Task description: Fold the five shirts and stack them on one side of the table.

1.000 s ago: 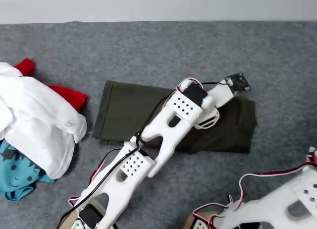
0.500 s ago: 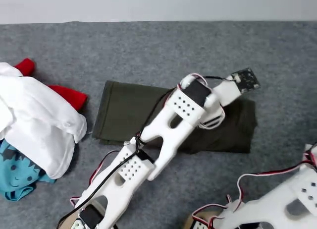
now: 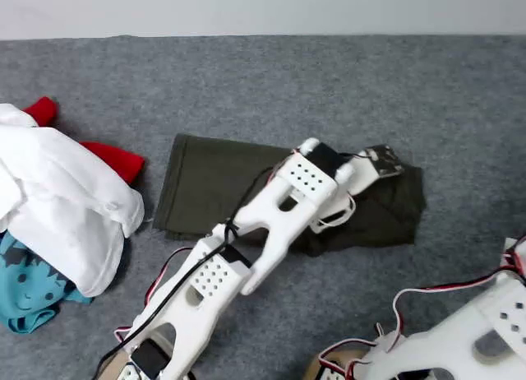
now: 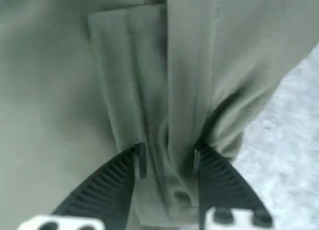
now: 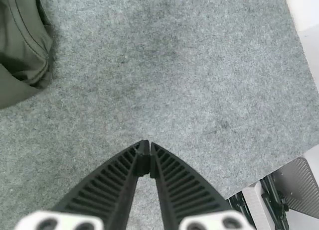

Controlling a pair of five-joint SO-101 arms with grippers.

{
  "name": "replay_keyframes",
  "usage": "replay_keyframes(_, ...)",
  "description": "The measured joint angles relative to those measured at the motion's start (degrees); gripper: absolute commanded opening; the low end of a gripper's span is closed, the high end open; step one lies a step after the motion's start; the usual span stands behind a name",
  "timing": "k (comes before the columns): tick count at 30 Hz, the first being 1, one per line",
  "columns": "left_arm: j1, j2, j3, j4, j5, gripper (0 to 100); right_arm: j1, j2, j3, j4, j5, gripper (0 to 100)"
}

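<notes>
An olive shirt (image 3: 205,187) lies folded flat in the middle of the grey table. My left arm stretches over it, and the wrist sits low on the shirt's right part. In the left wrist view, my left gripper (image 4: 168,158) is open and pressed down on the olive shirt (image 4: 60,90), its fingers on either side of a raised fold of fabric. My right gripper (image 5: 146,148) is shut and empty above bare carpet, with the olive shirt's edge (image 5: 20,46) off to one side. The right arm (image 3: 493,331) rests at the front right corner.
A pile at the left edge holds a white shirt (image 3: 57,199) on top, a red shirt (image 3: 111,156) behind it and a teal shirt (image 3: 29,289) under it. The grey carpet (image 3: 329,84) covers the table. The table's edge and a stand (image 5: 294,185) show in the right wrist view.
The left wrist swung slightly right, then back left and down onto the right part of the olive shirt. The right arm barely shifted.
</notes>
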Motion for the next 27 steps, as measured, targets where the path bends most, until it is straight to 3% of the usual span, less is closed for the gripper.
replay_keyframes(10, 1.85, -0.09, 0.0, -0.88, -0.35, 17, -1.23, 0.0, 0.0, 0.0, 0.0, 1.2)
replay_keyframes(20, 2.9, -0.09, -13.19, 3.69, -0.35, 17, -1.14, 0.0, 0.0, 0.0, 0.0, 1.2)
replay_keyframes(27, 2.99, -5.36, -7.91, 3.78, -0.35, 17, -1.14, 0.0, 0.0, 0.0, 0.0, 1.2)
